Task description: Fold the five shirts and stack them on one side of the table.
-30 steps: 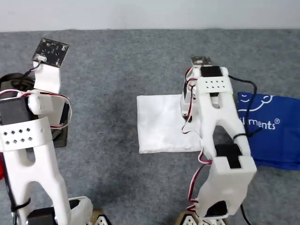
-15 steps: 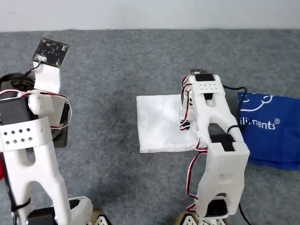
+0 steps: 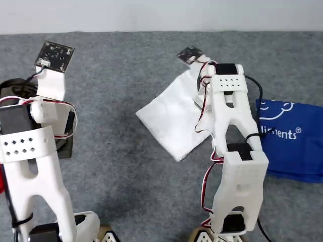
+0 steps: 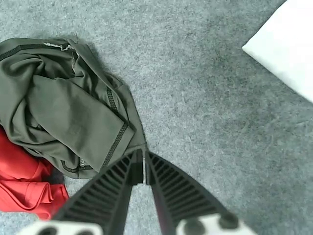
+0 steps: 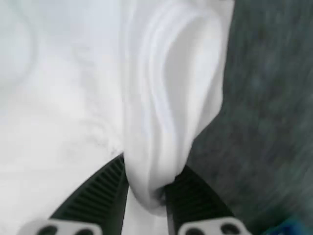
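A folded white shirt (image 3: 169, 118) lies at an angle in the middle of the grey table. My right gripper (image 5: 146, 183) is shut on its thick folded edge (image 5: 166, 112), on the side under my right arm (image 3: 227, 101). A folded blue shirt (image 3: 295, 143) lies flat at the right edge. My left gripper (image 4: 145, 164) is shut with nothing in it, its tips just beside a crumpled olive shirt (image 4: 63, 105). A red shirt (image 4: 24, 188) is bunched up against the olive one. A corner of the white shirt (image 4: 288, 44) shows farther off in the left wrist view.
Bare grey felt (image 3: 116, 60) covers the far and middle-left parts of the table. My left arm (image 3: 30, 151) stands over the left edge, with a bit of the olive shirt (image 3: 65, 146) peeking out beside it. A white wall (image 3: 161, 15) runs along the far edge.
My right arm has swung toward the far left while holding the white shirt's edge. The shirt has turned from square-on to diagonal. The left arm has kept still.
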You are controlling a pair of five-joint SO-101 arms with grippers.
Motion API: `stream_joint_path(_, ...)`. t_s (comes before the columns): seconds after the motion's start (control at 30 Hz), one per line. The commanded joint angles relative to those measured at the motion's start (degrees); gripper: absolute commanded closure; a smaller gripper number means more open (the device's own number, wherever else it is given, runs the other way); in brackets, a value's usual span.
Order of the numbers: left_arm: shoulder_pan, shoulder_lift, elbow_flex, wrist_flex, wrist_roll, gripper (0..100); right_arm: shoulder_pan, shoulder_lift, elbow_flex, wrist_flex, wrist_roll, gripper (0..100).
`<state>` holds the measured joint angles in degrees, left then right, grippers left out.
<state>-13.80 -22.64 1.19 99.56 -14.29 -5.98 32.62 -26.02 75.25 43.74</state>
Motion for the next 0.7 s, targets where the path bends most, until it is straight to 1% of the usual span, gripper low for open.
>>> stream_joint_path(0.0,-0.4,-1.8,-0.1,1.0,-0.7,98,-0.6,1.4,-3.4,-4.8,19.9,99.0)
stream_joint_path(0.07,-0.4,-1.8,0.0,1.0,-0.6,98,-1.0,3.9,-3.8,-6.6,22.3,99.0)
stream_joint_path(0.17,-0.4,-1.8,0.0,1.0,-0.6,98,-0.9,6.0,-5.5,-9.3,22.2,98.0)
stream_joint_path(0.23,-0.4,-1.8,0.0,1.0,-0.7,98,-0.6,6.2,-6.4,-9.2,20.7,91.2)
stream_joint_path(0.27,-0.4,-1.8,0.0,1.0,-0.7,98,-0.5,6.2,-6.7,-9.2,17.2,86.7)
stream_joint_path(0.3,-0.4,-1.8,0.0,1.0,-0.7,98,-0.2,6.2,-7.3,-9.3,11.9,82.4)
stream_joint_path(0.37,-0.4,-1.8,0.0,1.0,-0.7,98,-0.1,6.1,-10.2,-9.2,-1.1,76.4)
stream_joint_path(0.43,-0.4,-1.8,0.0,1.0,-0.7,98,-0.1,6.1,-13.2,-7.8,-12.0,75.3)
stream_joint_path(0.6,-0.4,-1.8,0.0,0.9,-0.8,98,-1.4,6.0,-21.0,1.7,-28.0,75.2)
stream_joint_path(0.67,-0.4,-1.8,0.0,0.9,-0.8,98,-1.8,6.0,-24.6,6.1,-36.0,75.1)
